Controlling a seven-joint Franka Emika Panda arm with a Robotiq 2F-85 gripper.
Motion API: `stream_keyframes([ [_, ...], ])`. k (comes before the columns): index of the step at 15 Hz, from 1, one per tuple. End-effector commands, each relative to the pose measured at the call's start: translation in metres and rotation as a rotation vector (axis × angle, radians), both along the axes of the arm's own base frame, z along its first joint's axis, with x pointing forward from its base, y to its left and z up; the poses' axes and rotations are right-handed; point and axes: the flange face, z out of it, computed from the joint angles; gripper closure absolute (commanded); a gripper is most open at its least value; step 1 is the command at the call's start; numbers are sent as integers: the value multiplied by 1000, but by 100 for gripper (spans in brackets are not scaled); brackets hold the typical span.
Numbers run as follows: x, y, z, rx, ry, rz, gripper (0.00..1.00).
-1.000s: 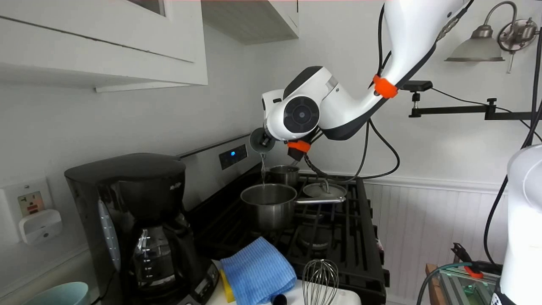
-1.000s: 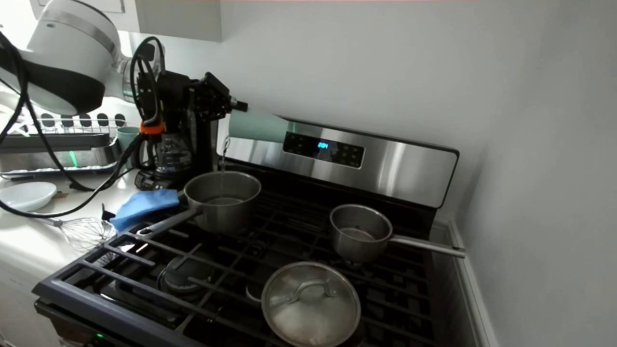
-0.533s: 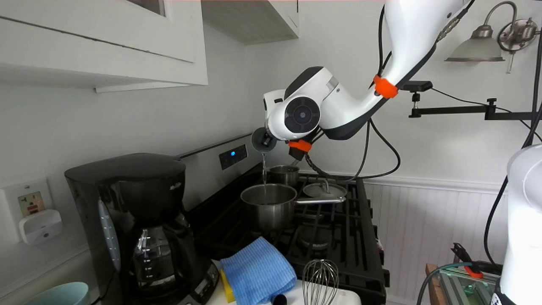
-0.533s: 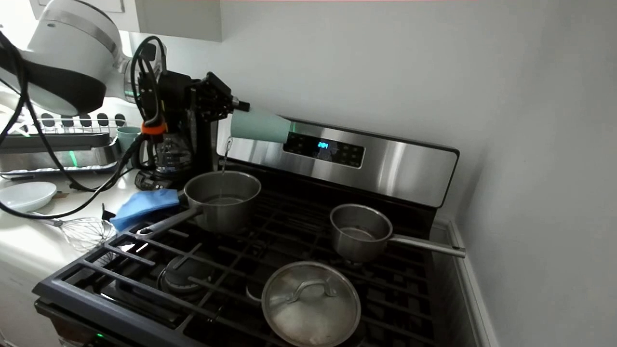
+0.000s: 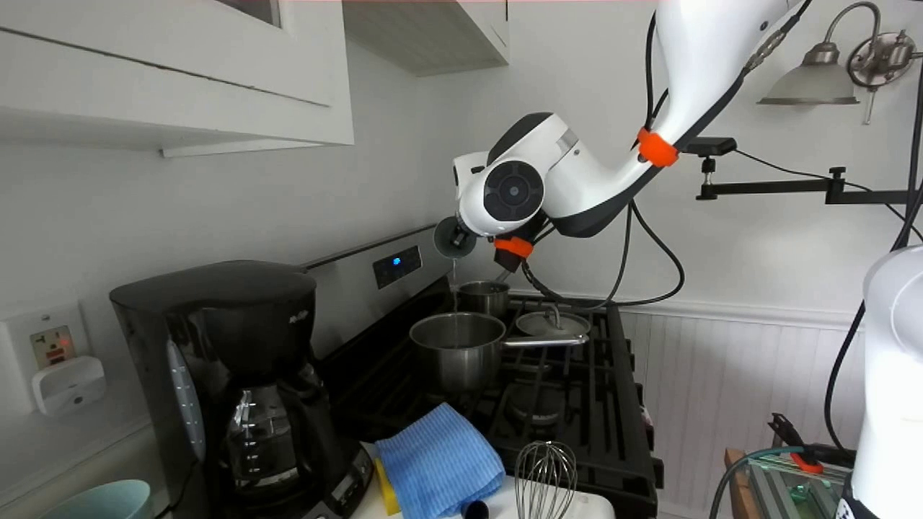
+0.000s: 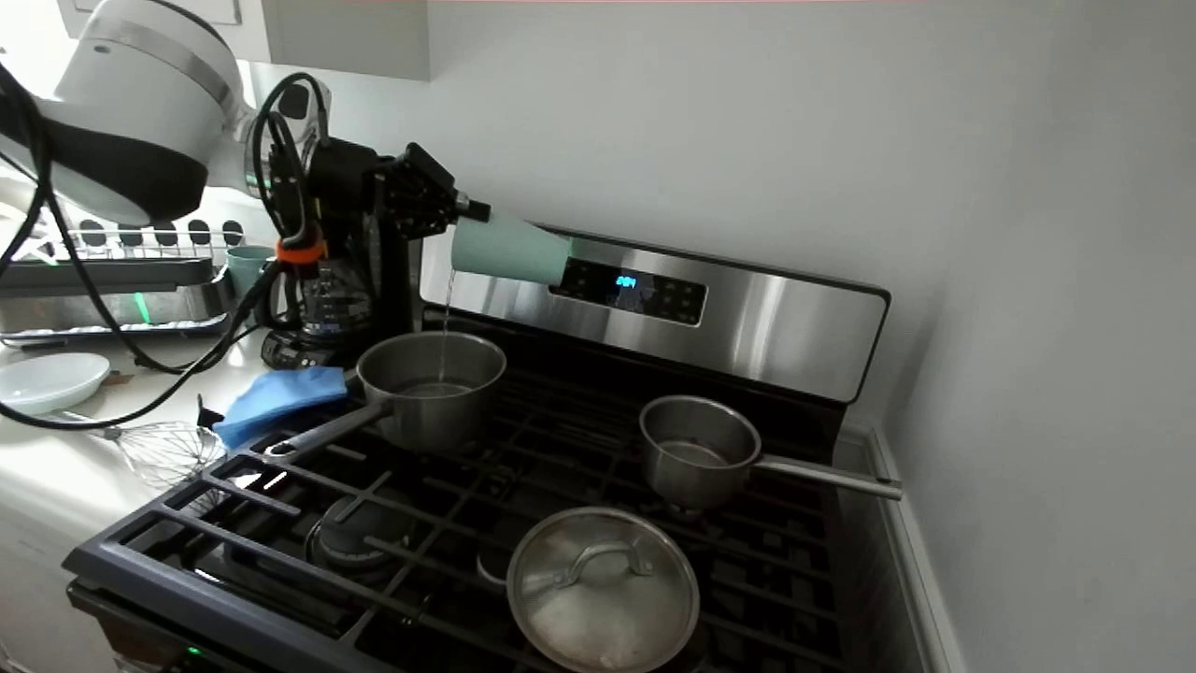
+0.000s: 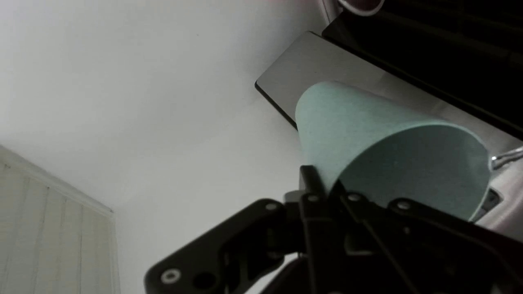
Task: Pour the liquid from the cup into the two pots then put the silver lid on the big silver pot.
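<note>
The pale mint cup (image 6: 514, 250) is tilted on its side above the big silver pot (image 6: 434, 416). A thin stream of liquid falls from its mouth into that pot. My gripper (image 6: 476, 209) is shut on the cup's wall at the rim. In the wrist view the fingers (image 7: 325, 185) pinch the rim of the cup (image 7: 351, 118), one outside and one inside. The smaller pot (image 6: 699, 477) stands farther back on the stove, and also shows in an exterior view (image 5: 484, 301). The silver lid (image 6: 607, 603) lies handle up on the stove; what is under it is hidden.
The big pot's handle (image 5: 544, 342) points to the stove's front. A black coffee maker (image 5: 216, 310) with a glass carafe (image 5: 263, 440), a blue cloth (image 5: 440, 461) and a whisk (image 5: 546, 476) are on the counter. The stove's back panel (image 6: 794, 327) rises behind the cup.
The gripper and cup have shifted slightly to the right in both exterior views. The stream of liquid is thinner and straighter now. The pots and lid have not moved.
</note>
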Motion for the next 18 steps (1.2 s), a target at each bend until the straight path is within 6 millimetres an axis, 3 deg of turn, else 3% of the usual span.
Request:
stream_keyframes([
  [1, 8, -11, 10, 86, -17, -52, 99],
  [11, 22, -48, 31, 364, -62, -217, 99],
  [12, 13, -39, 23, 324, -56, -201, 95],
  [16, 18, -45, 26, 331, -69, -233, 99],
  [18, 32, -61, 22, 312, -108, -314, 99],
])
